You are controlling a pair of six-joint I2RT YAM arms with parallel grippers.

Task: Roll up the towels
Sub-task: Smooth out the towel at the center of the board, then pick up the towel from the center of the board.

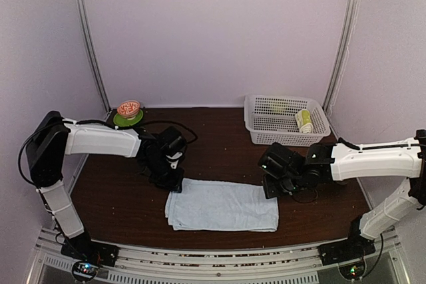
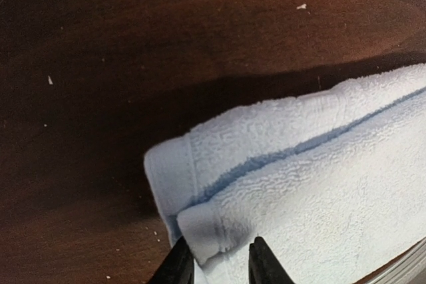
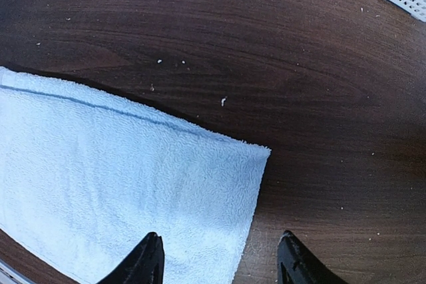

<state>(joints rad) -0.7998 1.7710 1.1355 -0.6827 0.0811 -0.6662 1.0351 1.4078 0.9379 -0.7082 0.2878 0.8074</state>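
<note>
The pale-blue towel (image 1: 221, 205) lies folded flat at the middle of the table's (image 1: 120, 197) near half, its long side running left to right. The left wrist view shows how it is stacked: two layers, the upper one set slightly back from the lower, with a darker blue stripe along the step between them. The right wrist view shows the opposite end as two layers too, with one square corner on bare wood.

The left gripper (image 1: 170, 179) is down at the towel's far left corner. In its own camera the two fingers (image 2: 178, 267) flank the hemmed corner of the upper layer, set close together. Whether they are pinching the cloth or merely straddling it, I cannot tell.

The right gripper (image 1: 273, 187) sits at the towel's far right corner. Its wrist view shows the fingers (image 3: 148, 261) spread wide and grasping nothing, one above the cloth and one above bare table, with the towel's right edge running between them.

The second towel appears only from above: the lime-green towel (image 1: 304, 121) is a small roll lying in the right end of the white basket (image 1: 286, 139) at the far right of the table. The right wrist camera catches only a corner of that basket.

That makes two towels, one flat and one rolled, one basket and two arms. One bowl (image 1: 128, 107) on one green saucer (image 1: 120, 122) stands at the far left corner.
</note>
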